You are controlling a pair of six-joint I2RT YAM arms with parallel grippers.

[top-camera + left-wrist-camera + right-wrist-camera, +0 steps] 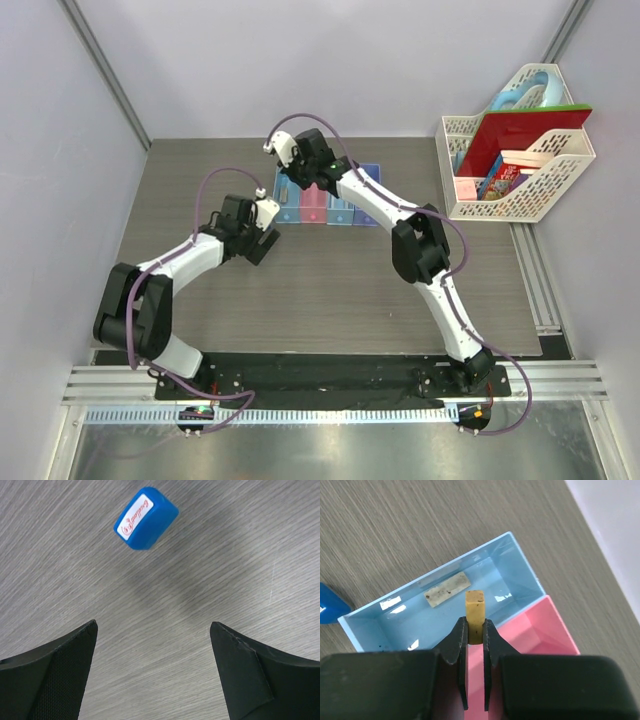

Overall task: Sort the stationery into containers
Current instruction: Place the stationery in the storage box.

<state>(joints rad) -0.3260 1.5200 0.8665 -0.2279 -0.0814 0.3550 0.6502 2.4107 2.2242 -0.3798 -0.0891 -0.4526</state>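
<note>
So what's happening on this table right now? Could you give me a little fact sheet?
left gripper: open, empty, hovering over the table
blue cube: loose on the table ahead of the left gripper, outside the bins
right gripper: shut on a tan eraser
tan eraser position: held above the border between the light blue bin and the pink bin
light blue bin contents: one beige eraser, lying flat
pink bin contents: nothing in the part that shows

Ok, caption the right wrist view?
Right gripper pinches tan rectangular eraser over light blue translucent bin holding a beige eraser.
</note>
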